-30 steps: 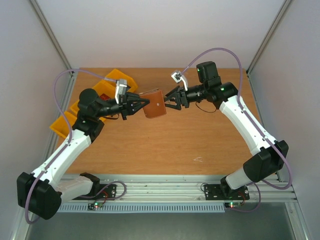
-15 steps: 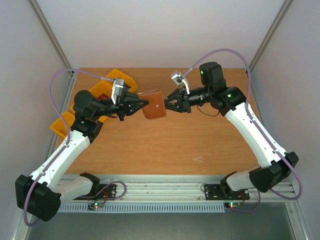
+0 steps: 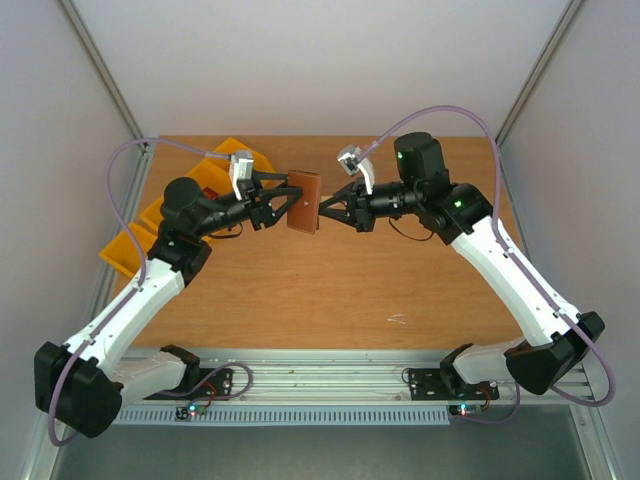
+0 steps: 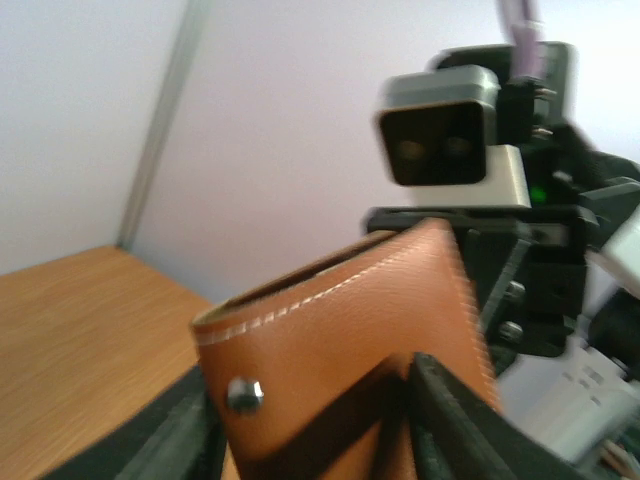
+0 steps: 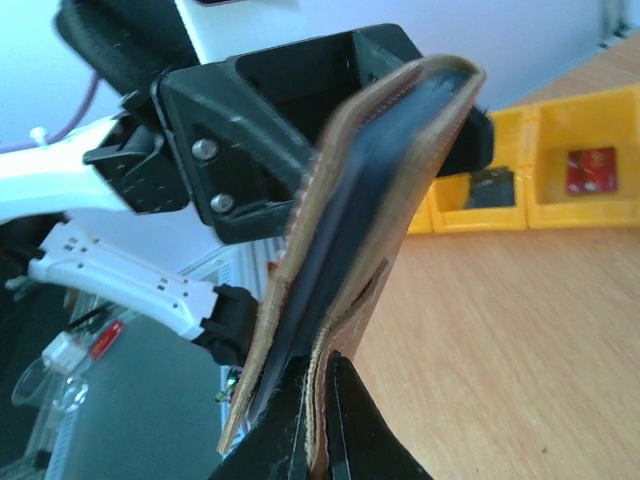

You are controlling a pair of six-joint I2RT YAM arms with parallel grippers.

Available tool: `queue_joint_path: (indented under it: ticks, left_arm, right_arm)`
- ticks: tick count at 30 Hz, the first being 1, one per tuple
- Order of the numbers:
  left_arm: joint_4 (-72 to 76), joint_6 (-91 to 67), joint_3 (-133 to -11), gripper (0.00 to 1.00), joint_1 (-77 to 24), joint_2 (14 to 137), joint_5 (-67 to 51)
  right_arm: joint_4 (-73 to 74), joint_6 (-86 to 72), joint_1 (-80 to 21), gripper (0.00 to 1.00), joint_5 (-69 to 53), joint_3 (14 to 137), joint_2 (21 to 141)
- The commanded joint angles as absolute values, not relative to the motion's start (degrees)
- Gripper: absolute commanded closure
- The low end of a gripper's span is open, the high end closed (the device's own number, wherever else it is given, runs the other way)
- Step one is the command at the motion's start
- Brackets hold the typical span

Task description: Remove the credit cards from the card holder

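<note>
The brown card holder (image 3: 304, 201) hangs in the air above the back of the table, between both arms. My right gripper (image 5: 320, 365) is shut on the edge of one brown flap of the card holder (image 5: 370, 220), which gapes slightly and shows dark grey-blue lining. My left gripper (image 4: 308, 380) is open, its fingers spread on either side of the card holder (image 4: 340, 330), whose stitched outer face and metal stud fill that view. No credit cards can be made out inside the holder. One red card (image 5: 583, 170) lies in a yellow bin.
Yellow bins (image 3: 240, 155) stand at the table's back left, behind my left arm, and another yellow bin (image 3: 125, 250) sits nearer the left edge. A dark item (image 5: 490, 187) lies in one bin. The wooden table (image 3: 330, 290) lies below the holder.
My right gripper has shut on the holder's flap and my left gripper has opened. The holder has turned more edge-on and shifted slightly up and left.
</note>
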State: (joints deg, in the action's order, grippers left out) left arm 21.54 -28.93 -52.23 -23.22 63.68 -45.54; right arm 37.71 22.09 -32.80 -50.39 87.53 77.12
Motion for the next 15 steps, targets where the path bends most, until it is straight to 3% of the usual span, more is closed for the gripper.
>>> queue_joint_path:
  ticks: [1,4,5,9,15]
  left_arm:
    - [15.99,-25.67,-50.41,0.29,-23.64,63.69,-35.99]
    - [15.69,-24.67,-50.27,0.04,-23.64,63.55,-33.26]
    - [15.08,-24.36,-50.27,0.01,-23.69,63.61,-31.81]
    - [12.38,-20.83,-50.53,0.01,-23.73,63.99,-28.38]
    - [12.36,-18.7,-50.3,0.01,-23.73,64.31,-32.46]
  right_arm:
    - [33.49,16.95,-34.45,0.99,-42.34,87.5,75.97]
    - [34.77,13.42,-34.62,0.99,-31.72,88.53,76.3]
    - [35.97,12.47,-34.98,0.99,-26.95,89.22,76.6]
    - [39.22,11.87,-39.71,0.99,-10.15,92.23,78.15]
    - [38.13,12.52,-43.43,0.99,-7.37,93.86,80.47]
